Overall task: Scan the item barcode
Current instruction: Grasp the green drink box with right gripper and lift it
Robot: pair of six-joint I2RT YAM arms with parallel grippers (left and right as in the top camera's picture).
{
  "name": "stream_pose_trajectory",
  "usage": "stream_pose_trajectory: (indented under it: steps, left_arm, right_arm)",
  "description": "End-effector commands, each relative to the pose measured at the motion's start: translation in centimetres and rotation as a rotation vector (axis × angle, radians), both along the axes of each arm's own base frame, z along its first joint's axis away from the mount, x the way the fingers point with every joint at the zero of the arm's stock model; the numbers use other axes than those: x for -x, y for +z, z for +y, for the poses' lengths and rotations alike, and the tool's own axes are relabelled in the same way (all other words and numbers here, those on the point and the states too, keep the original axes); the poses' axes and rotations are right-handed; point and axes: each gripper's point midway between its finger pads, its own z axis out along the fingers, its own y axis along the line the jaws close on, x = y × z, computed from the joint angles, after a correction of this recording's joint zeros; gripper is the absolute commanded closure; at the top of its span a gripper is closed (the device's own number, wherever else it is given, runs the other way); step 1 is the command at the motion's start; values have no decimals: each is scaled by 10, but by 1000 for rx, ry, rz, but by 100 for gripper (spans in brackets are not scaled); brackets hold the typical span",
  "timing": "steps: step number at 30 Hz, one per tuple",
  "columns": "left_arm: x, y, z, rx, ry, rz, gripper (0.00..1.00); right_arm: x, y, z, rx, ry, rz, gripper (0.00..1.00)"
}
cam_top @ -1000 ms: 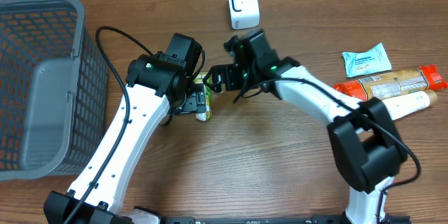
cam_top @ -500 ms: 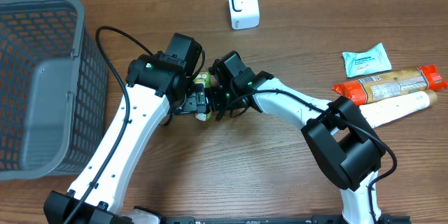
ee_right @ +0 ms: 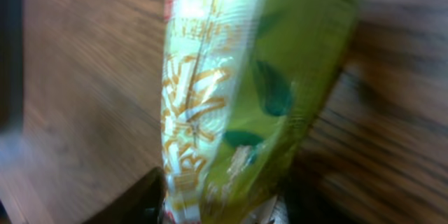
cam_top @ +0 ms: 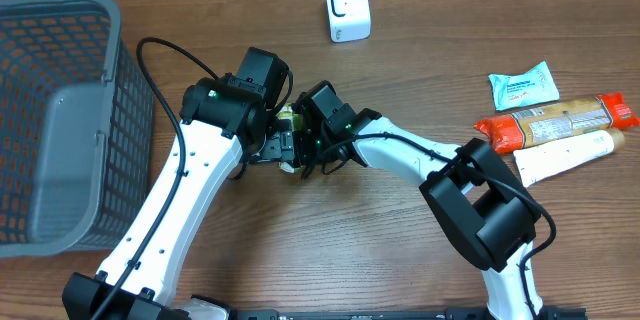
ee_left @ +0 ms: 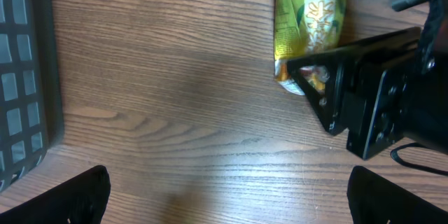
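Note:
The item is a green and yellow snack packet (cam_top: 289,116), lying on the wooden table between the two arms. It fills the blurred right wrist view, the packet (ee_right: 238,91) standing between the dark fingers of my right gripper (ee_right: 224,203), which press against its sides. From above, the right gripper (cam_top: 306,146) sits low over the packet's near end. My left gripper (ee_left: 227,196) hovers open over bare wood, with the packet (ee_left: 311,14) and the black right gripper (ee_left: 371,91) ahead of it. The white scanner (cam_top: 347,6) stands at the table's far edge.
A grey mesh basket (cam_top: 60,110) fills the left side. At the right edge lie a white and teal pack (cam_top: 522,85), an orange-ended packet (cam_top: 555,117) and a white tube (cam_top: 565,153). The basket's wall (ee_left: 21,77) shows in the left wrist view.
My right arm has swung left from near the scanner down onto the packet, and its jaws have narrowed around it. The left arm has stayed where it was, open.

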Motion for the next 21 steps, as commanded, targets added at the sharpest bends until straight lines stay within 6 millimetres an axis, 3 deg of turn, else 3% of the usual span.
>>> stream_pose_trajectory:
  steps: [1,5,9,15,21]
  left_arm:
    - [-1,-1,2,-9,22,-5,0]
    - [-1,-1,2,-9,22,-5,0]
    - [-1,-1,2,-9,22,-5,1]
    - [-1,-1,2,-9,22,-5,0]
    - [-1,-1,2,-9,22,-5,0]
  right_arm:
    - [8,-21,-6,36,-42,67,75]
    - [7,-13,-9,-12,-42,116,96]
    - [-7,14,-25,-112,-46,158,96]
    - [-15,94,-52,-459,194,109,96]
    - [-5,169,-102,-738,348,-2,96]
